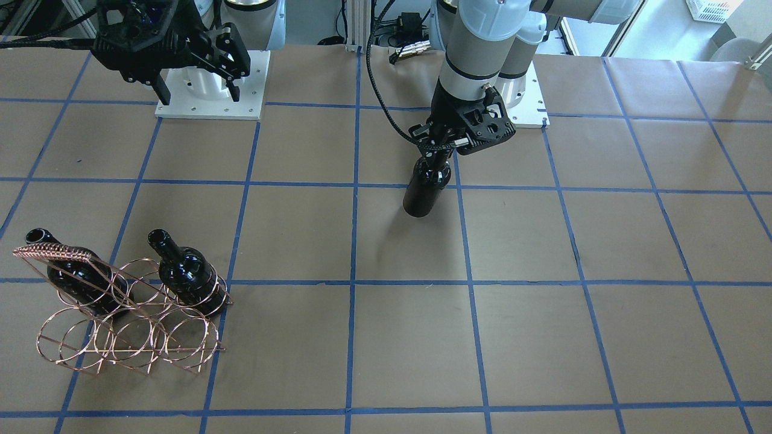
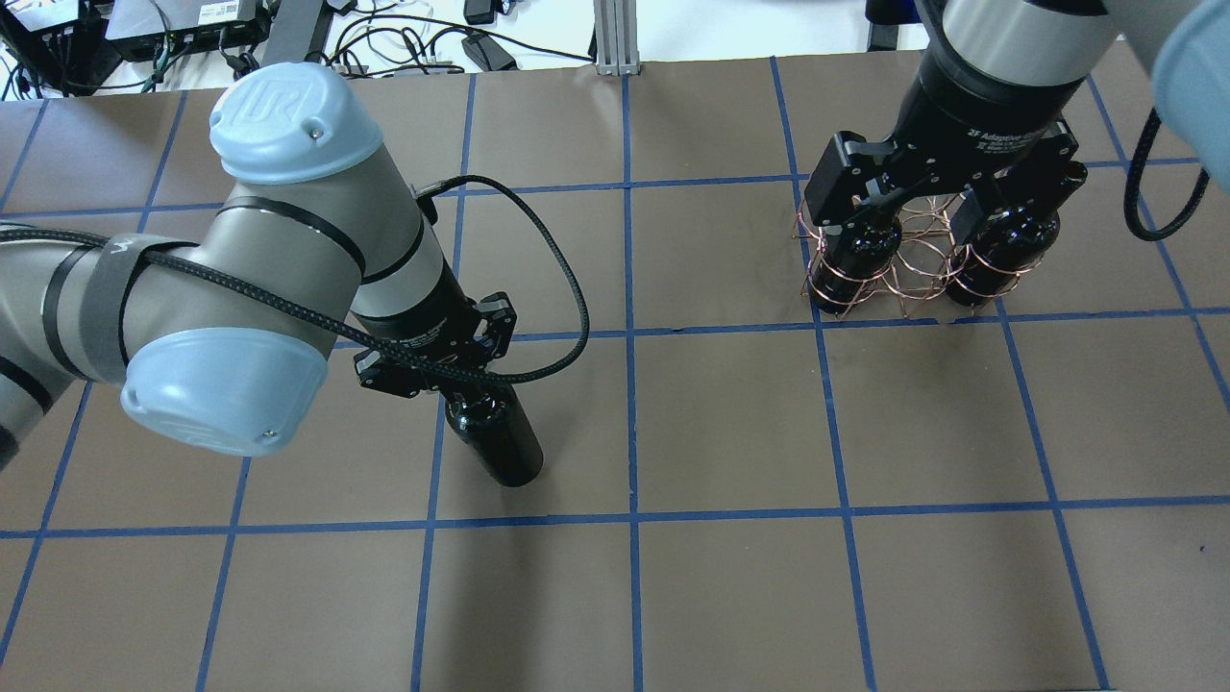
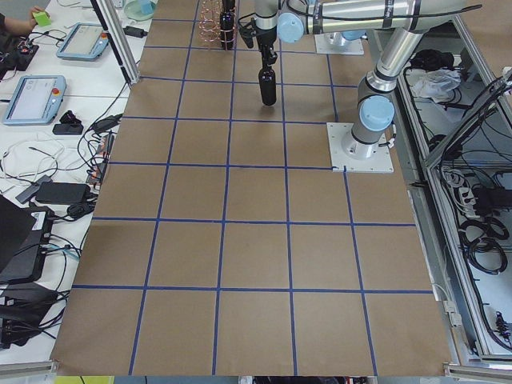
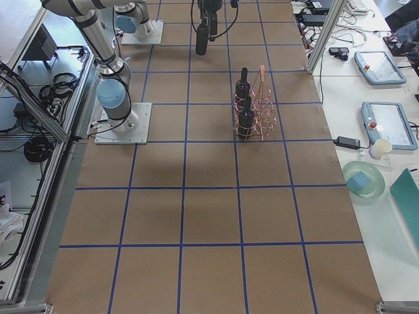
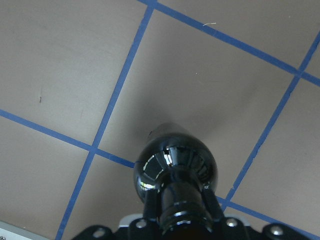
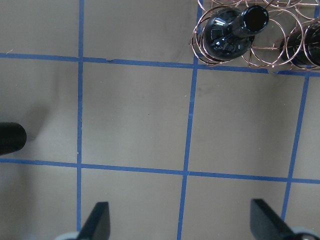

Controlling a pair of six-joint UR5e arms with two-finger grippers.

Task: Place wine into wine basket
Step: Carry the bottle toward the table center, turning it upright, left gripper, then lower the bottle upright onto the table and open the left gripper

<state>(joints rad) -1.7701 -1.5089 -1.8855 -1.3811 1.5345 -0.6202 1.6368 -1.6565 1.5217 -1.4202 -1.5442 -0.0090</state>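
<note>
My left gripper (image 1: 439, 158) is shut on the neck of a glossy black wine bottle (image 1: 424, 190) and holds it, slightly tilted, above the table near the middle. The bottle also shows in the overhead view (image 2: 502, 439) and the left wrist view (image 5: 175, 165). The copper wire wine basket (image 1: 129, 328) stands at the robot's right and holds two more black bottles (image 1: 188, 274) (image 1: 75, 272) in its back hoops. My right gripper (image 2: 947, 192) is open and empty, high over the table. Its fingers (image 6: 99, 221) show spread in the right wrist view.
The table is brown paper with a blue tape grid. The two white arm base plates (image 1: 211, 90) stand at the robot's edge. In the right wrist view the basket (image 6: 272, 47) lies at the top right, with a bottle mouth (image 6: 254, 17) facing up.
</note>
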